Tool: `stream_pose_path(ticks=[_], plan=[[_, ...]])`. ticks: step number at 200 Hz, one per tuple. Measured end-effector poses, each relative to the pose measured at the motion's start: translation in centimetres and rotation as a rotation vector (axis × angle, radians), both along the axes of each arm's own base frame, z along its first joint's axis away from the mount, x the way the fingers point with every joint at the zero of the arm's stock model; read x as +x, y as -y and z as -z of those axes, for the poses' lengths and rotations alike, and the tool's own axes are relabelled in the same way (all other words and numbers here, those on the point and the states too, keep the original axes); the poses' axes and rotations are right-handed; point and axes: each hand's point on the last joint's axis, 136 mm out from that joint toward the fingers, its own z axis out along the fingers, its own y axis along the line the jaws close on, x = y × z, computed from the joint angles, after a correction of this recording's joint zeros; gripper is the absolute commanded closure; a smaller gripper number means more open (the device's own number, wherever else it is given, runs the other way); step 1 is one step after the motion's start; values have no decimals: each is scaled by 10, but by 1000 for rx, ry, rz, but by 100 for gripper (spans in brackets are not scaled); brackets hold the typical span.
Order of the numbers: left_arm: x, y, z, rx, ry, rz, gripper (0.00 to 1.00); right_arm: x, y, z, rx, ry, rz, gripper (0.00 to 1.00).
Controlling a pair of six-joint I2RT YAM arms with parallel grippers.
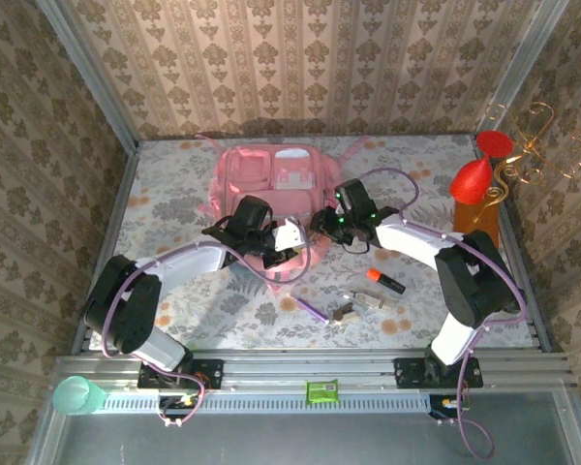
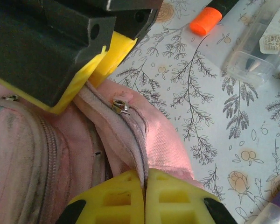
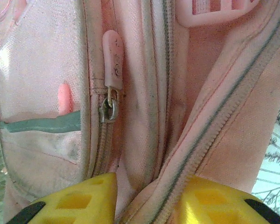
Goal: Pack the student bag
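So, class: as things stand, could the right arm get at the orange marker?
Probably yes: the marker lies uncovered on the table beside that arm. But the right pincer straddles the zip edge of the bag, so it must back off first.

Student bag (image 1: 271,179) far-centre on table (image 1: 174,213); marker (image 1: 385,281), case (image 1: 373,300) nearer, rightward.

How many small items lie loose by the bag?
4: orange marker, clear case beside it, small dark object left of that, purple pen furthest left. Others may be hidden.
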Motion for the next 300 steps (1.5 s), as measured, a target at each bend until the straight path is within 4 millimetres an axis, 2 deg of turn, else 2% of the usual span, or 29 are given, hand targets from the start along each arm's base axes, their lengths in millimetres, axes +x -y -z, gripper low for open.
stream_pose_path(ticks=[15,41,57,87,118,156,192,205,230,237,258,300], plan=[[0,1,1,3,-3,1,94,3,2,1,-4,1,20,84],[1,1,0,6,0,0,90,7,0,-3,24,12,47,94],[3,0,0,7,1,-4,84,9,0,-7,58,51,55,96],[4,-3,-4,-7,-21,-20,63,8,-2,-27,153,160,51,97],[8,-11,-22,-41,-7,-49,59,10,-11,-54,280,266,19,97],[8,-17,-30,-55,-17,-69,61,6,-18,-73,394,356,-14,92],[11,-18,-29,-49,-13,-80,68,3,-23,-88,467,401,-36,90],[13,-18,-31,-47,-5,-88,73,2,-25,-95,491,415,-46,90],[19,-17,-33,-44,3,-104,95,1,-27,-102,516,434,-59,86],[20,-17,-32,-41,6,-106,100,0,-27,-103,519,436,-63,83],[20,-17,-30,-42,1,-106,100,-2,-26,-99,489,441,-80,70],[18,-28,-33,-121,-26,-128,100,-19,-15,-87,317,446,-150,54]])
